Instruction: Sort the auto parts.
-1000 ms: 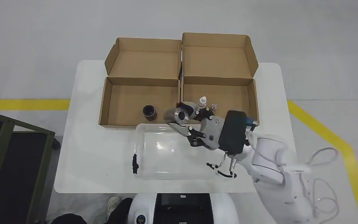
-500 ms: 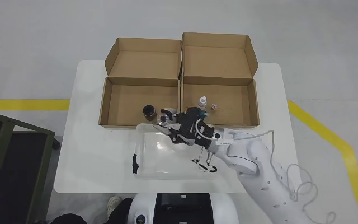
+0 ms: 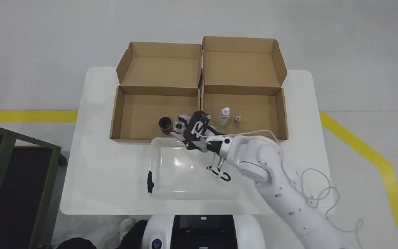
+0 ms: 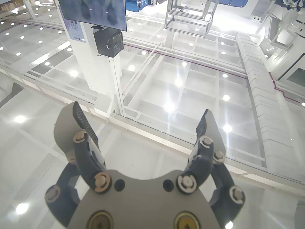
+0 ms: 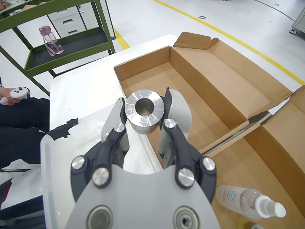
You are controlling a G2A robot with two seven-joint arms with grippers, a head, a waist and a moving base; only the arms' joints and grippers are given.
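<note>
Right gripper (image 3: 185, 129) has swung left, now over the left box's (image 3: 137, 115) near wall, arm still high, clamped on the ring (image 5: 143, 125)

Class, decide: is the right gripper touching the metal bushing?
Touching. Right wrist view: the right gripper clamps the metal bushing, both fingers flush against its sides.

Bright, even overhead light washes my counter (image 3: 99, 180); ceiling lamps (image 4: 169, 106) flare in my left wrist view, and both wrist views bow at the edges.
</note>
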